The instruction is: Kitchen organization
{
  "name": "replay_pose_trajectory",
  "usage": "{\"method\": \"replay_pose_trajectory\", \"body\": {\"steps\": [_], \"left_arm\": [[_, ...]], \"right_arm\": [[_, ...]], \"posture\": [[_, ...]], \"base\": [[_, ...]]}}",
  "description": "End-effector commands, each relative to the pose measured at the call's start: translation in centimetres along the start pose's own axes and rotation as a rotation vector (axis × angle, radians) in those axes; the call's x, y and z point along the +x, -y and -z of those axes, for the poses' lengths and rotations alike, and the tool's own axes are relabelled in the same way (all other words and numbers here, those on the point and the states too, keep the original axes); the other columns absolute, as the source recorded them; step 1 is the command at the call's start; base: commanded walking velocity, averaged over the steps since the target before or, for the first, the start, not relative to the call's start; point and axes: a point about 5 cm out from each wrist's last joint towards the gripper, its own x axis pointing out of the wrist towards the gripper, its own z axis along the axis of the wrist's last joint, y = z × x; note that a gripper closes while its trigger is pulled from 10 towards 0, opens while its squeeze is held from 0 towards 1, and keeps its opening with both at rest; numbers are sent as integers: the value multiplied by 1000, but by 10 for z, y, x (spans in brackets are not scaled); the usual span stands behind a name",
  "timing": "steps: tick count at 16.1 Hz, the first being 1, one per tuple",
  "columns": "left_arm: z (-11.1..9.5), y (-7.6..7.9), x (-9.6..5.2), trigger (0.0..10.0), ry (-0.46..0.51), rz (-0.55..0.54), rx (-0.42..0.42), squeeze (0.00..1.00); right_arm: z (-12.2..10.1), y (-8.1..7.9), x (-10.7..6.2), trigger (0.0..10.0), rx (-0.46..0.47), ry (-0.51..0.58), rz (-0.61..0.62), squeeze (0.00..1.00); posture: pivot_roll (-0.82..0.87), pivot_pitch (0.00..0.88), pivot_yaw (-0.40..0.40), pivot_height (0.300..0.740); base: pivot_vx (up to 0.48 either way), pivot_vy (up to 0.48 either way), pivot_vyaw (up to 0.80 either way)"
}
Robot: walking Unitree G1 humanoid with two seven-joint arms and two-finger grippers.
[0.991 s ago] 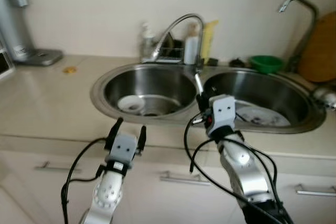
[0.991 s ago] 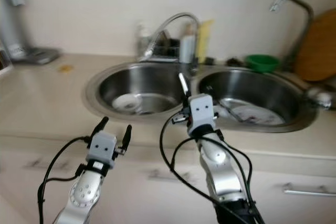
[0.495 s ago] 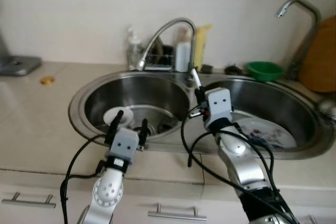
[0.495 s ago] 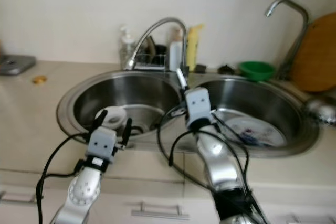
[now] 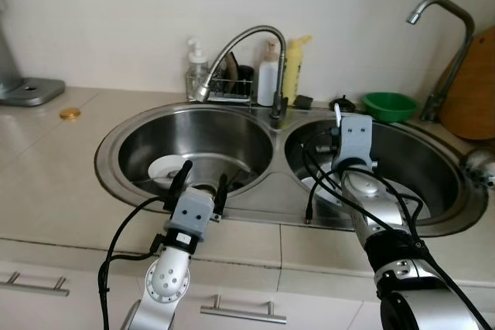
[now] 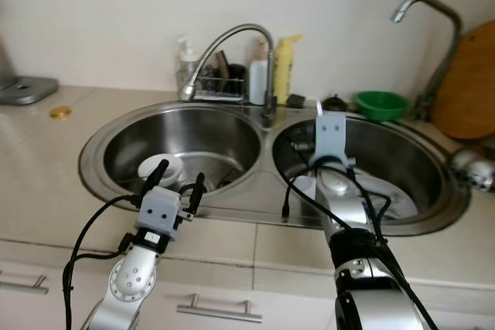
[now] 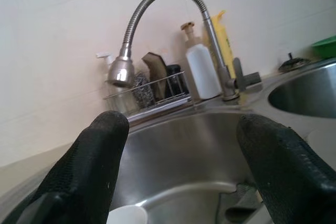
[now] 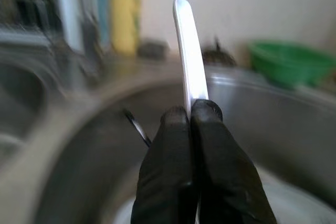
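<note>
1. Change: 1.0 s ago the right gripper sat at the divider between the 2 basins with its flat white utensil pointing up; now it is over the right basin, frame centre-right. The camera has also come closer and the sink has slid toward frame centre, so part of that shift is my own viewpoint.
2. Right fingers: pressed together on the lower end of the utensil, which stands up between them as a thin white blade. Likely a spatula or knife handle; cannot tell which.
3. Left gripper: lower left of centre, at the near rim of the left basin. Fingers spread wide, holding nothing.
4. Meaning for the task: judged a carry toward the right basin, probably to set the utensil down among the dishes there. Not released yet.
5. Fixed items: gooseneck faucet upper centre, wire caddy with bottles behind it, green bowl upper right, wooden board at the right edge on the surface.
6. Hard to make out: the right arm covers most of the white plate in the right basin. The right wrist view background is blurred. The white dish in the left basin sits partly behind the left fingers. The board is cut off by the frame edge.
</note>
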Motion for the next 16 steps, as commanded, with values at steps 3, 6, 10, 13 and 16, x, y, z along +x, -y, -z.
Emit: {"method": "replay_pose_trajectory", "body": {"steps": [3,6,10,13,16], "left_arm": [[0,1,0,10000,-8,11,7,0],[0,2,-1,10000,-10,16,4,0],[0,1,0,10000,-8,13,3,0],[-3,-2,0,10000,9,-2,-5,0],[-19,-7,4,10000,107,-36,16,0]], "right_arm": [[25,26,3,10000,12,-180,102,0],[26,37,3,10000,98,-172,133,1000],[23,29,4,10000,137,-127,102,1000],[11,24,3,10000,167,-35,78,1000],[-29,3,-5,10000,237,279,-75,0]], "posture": [[24,0,-22,740],[18,0,-21,740],[22,0,-21,740],[22,0,-21,740],[22,0,-21,740]], "base": [[0,0,0],[0,0,0],[0,0,0],[0,0,0],[0,0,0]]}}
